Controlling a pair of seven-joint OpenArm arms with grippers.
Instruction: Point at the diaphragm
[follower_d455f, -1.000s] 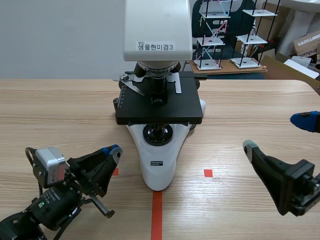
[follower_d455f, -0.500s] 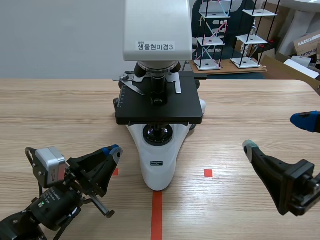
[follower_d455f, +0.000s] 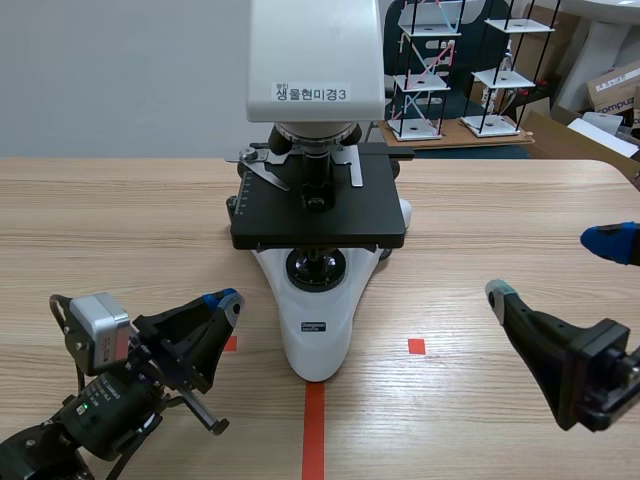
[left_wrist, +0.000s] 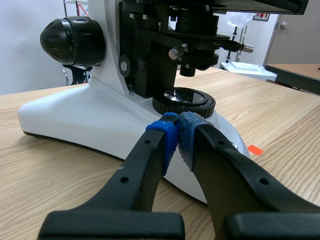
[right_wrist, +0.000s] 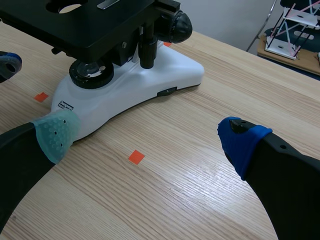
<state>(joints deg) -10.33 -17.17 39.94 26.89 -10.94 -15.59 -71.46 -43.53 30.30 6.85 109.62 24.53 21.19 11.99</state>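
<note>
Left gripper shut beside microscope (left_wrist: 90, 117)

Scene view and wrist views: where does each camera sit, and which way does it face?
Scene view: between the arms, facing across the wooden table at the white-and-black microscope; left end effector and right end effector show low.
Left wrist view: on the left arm, looking past its shut blue pads at the microscope's white base.
Right wrist view: on the right arm, looking down between its open fingers.
Shared: all show the microscope's white base.
</note>
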